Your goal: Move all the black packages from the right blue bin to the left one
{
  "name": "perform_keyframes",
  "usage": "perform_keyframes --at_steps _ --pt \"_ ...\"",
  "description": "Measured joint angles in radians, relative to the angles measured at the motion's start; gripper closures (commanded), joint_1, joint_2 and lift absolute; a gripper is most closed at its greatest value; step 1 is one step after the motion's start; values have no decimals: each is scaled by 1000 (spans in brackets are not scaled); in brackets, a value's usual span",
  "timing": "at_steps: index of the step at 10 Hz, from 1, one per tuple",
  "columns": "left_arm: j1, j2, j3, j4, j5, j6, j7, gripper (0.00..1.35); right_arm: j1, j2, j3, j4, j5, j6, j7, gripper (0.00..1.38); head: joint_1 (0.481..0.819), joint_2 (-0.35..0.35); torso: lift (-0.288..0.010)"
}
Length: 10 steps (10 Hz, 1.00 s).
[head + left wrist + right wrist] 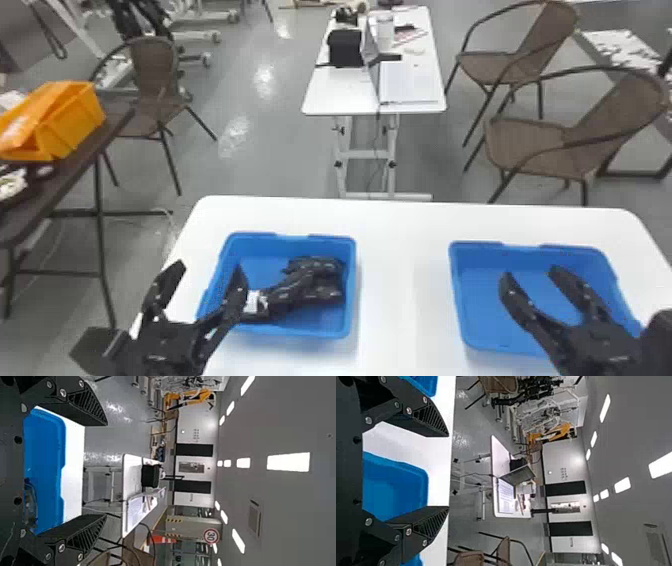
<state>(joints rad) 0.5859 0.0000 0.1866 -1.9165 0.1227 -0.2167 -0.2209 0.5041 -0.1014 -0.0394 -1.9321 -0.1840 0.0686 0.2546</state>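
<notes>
Several black packages point(315, 282) lie heaped in the left blue bin point(350, 295), mostly on its right side. The right blue bin point(456, 300) holds no package that I can see. My left gripper point(207, 275) stands open over the left bin's left edge, its right finger in front of the packages. My right gripper point(530, 275) is open above the right bin. In the left wrist view the left gripper point(105, 471) has its fingers wide apart, with the left bin point(47, 467) beyond. The right wrist view shows the right gripper point(449, 471) spread, with the right bin point(399, 487) beyond.
Both bins stand on a white table point(400, 225), with a strip of tabletop between them. A dark side table point(75, 160) with an orange crate point(75, 125) is at the left. Farther off are a white desk point(340, 95) and brown chairs point(530, 145).
</notes>
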Motion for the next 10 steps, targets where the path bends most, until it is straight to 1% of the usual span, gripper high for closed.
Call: perform_keyframes --at_steps 2,4,6,9,10 --pt "18 0 -7 -16 -47 15 23 220 88 25 -7 -33 16 -16 -17 418 695 110 0" --pt "20 0 -27 -21 -52 19 50 220 103 48 -11 -34 42 -22 -14 415 695 104 0" --pt "19 0 -47 -21 -47 16 75 222 97 50 -11 -44 67 -15 -12 414 695 99 0" --pt "18 0 -75 -21 -22 14 114 220 96 52 -10 -45 73 -13 -12 417 695 90 0" --pt "19 0 -78 -21 -20 13 115 220 96 52 -10 -45 73 -13 -12 418 695 88 0"
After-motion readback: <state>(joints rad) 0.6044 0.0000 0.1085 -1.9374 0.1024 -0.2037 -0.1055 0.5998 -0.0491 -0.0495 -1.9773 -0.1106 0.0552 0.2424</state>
